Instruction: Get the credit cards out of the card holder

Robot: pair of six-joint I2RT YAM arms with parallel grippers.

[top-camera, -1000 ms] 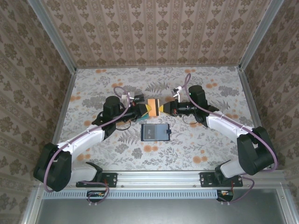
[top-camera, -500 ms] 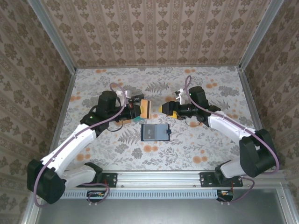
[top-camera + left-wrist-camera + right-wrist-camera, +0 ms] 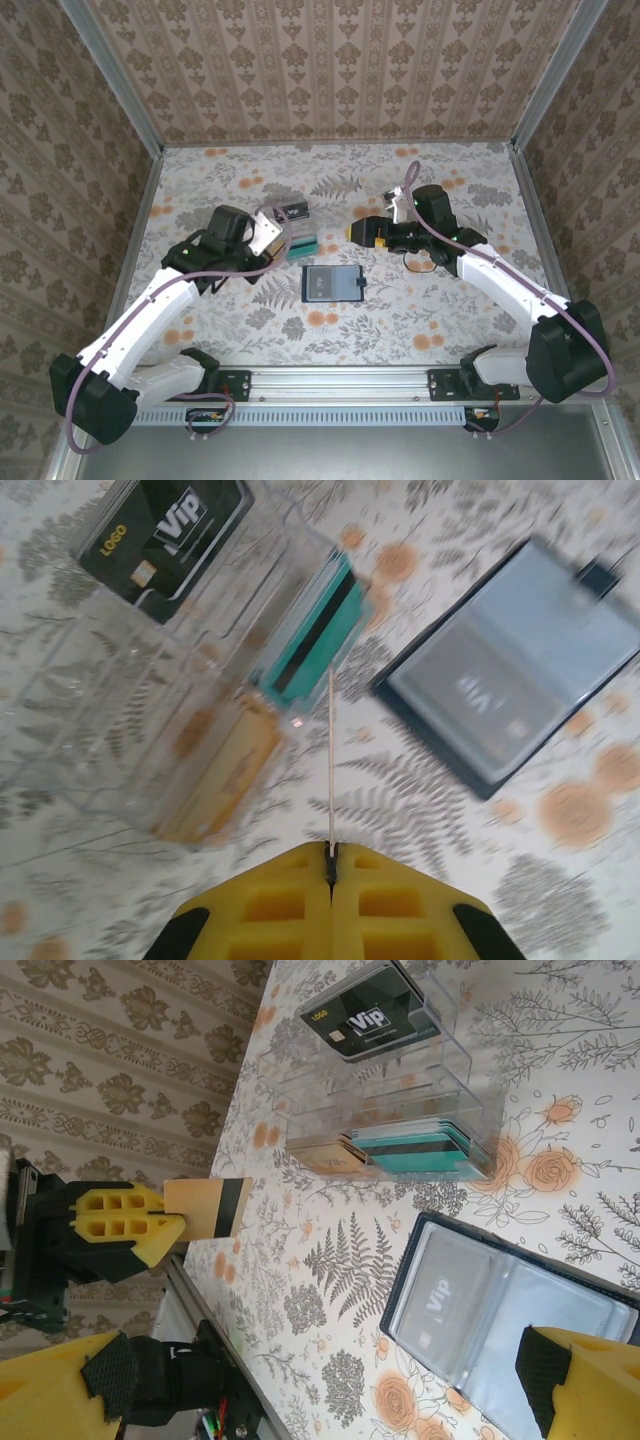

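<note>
An orange-tan card [image 3: 207,1222] is pinched in the left jaws beyond the left corner of the open card holder [image 3: 333,283], the right jaws are spread wide and empty beyond its right, and placing that card in the clear tray [image 3: 395,1085] is judged the next move.

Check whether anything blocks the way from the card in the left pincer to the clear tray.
Nothing visible does. The left pincer grips the orange-tan card on edge just short of the clear tray, with bare table between. The card holder lies open off to one side.
</note>
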